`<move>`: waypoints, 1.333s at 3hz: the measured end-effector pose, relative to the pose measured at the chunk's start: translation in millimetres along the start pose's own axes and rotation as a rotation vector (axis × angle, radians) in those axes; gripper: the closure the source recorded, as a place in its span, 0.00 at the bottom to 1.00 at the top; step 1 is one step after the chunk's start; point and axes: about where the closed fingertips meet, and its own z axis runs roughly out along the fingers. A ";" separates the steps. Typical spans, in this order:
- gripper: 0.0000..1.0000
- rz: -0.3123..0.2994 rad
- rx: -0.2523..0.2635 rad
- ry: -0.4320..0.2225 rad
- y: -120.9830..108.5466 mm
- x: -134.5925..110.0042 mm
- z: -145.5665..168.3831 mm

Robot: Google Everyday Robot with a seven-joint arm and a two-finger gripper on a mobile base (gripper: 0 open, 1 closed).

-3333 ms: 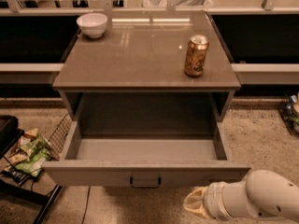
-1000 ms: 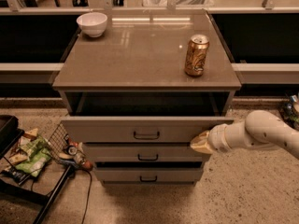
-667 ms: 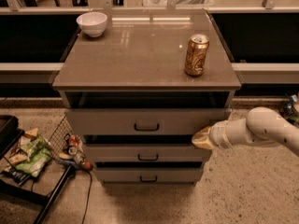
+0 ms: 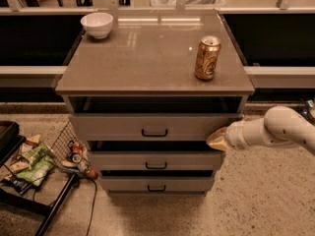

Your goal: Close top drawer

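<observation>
At the lower right corner of the top drawer (image 4: 118, 126), the gripper (image 4: 218, 139) touches the front panel; it is closed. Under the cabinet top (image 4: 147, 58) the drawer stands slightly out.

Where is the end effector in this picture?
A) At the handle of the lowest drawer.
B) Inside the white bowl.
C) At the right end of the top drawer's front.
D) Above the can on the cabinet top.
C: the end effector is at the right end of the front of the top drawer, far from the can and the bowl.
</observation>
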 end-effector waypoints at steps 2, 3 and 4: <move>1.00 -0.095 -0.042 0.254 48.7 -30.6 -99.1; 1.00 -0.140 -0.092 0.400 70.5 -51.7 -153.0; 1.00 -0.106 -0.045 0.579 67.1 -66.2 -232.5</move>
